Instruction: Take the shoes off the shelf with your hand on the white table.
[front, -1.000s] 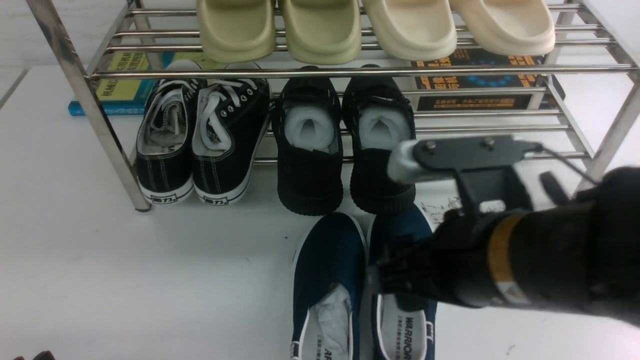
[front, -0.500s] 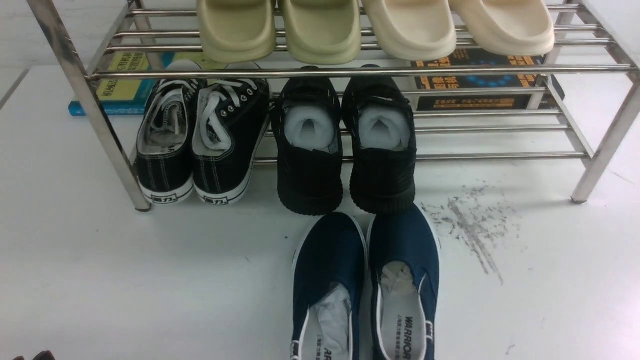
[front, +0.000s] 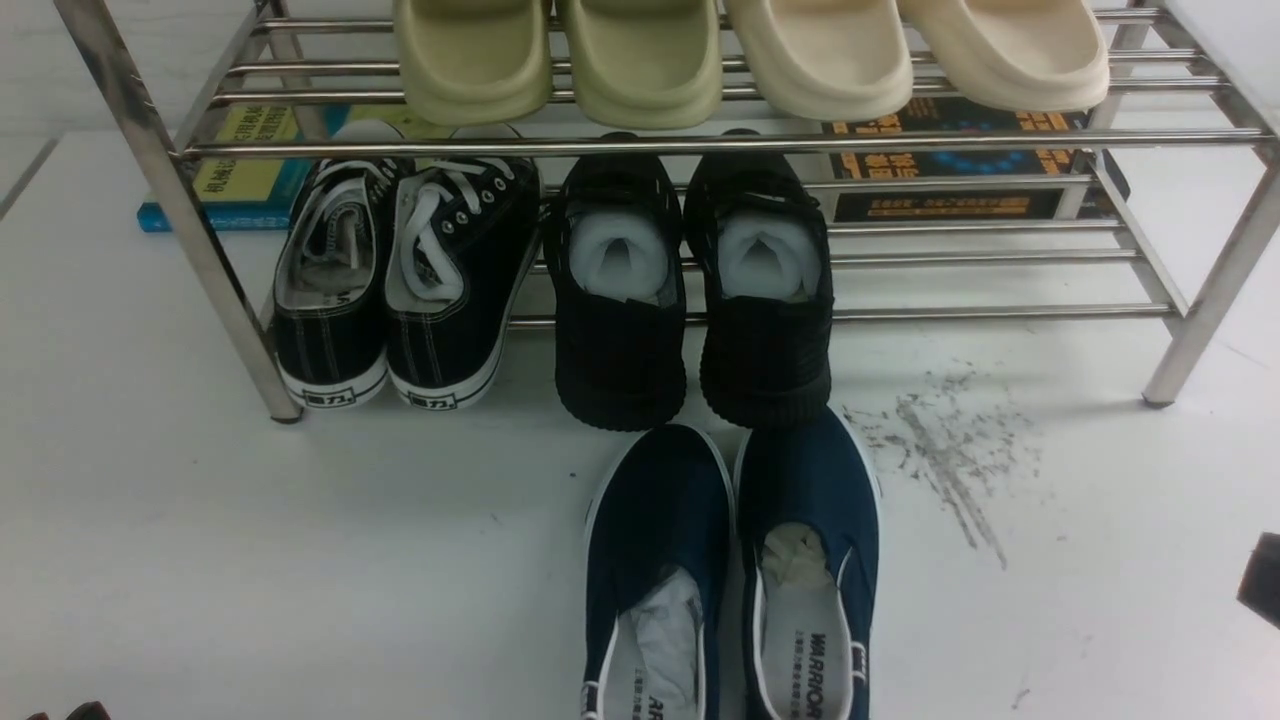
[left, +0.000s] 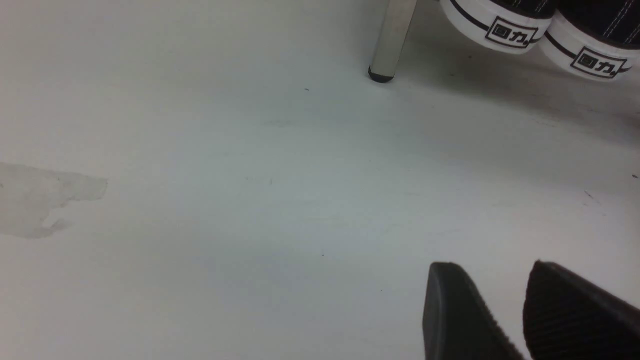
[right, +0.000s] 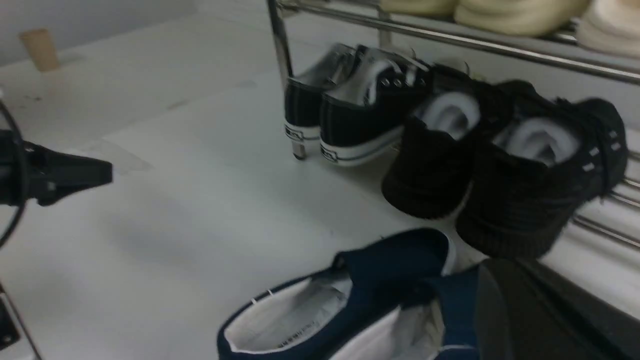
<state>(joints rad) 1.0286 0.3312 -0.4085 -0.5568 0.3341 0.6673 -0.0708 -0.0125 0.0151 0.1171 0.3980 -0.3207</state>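
The navy-blue shoes (front: 730, 560) lie side by side on the white table (front: 250, 560), toes toward the shelf (front: 700, 145), just in front of its lower tier. They also show in the right wrist view (right: 350, 290). My right gripper (right: 500, 280) is raised well above the table, to the right of the navy shoes; its blurred dark fingers look pressed together and hold nothing. Only a dark corner of that arm (front: 1262, 580) shows at the front view's right edge. My left gripper (left: 492, 270) is open and empty, low over bare table near the shelf's left leg (left: 392, 40).
Black lace-up sneakers (front: 400, 280) and all-black shoes (front: 690, 300) stand on the lower tier. Beige slides (front: 750, 50) rest on the top tier. Books (front: 250, 160) lie behind the shelf. Grey scuff streaks (front: 940, 450) mark the table right of the navy shoes.
One second ago my right arm reached over the right navy shoe. It has pulled back to the right, out of the front view. The shoes have not moved.
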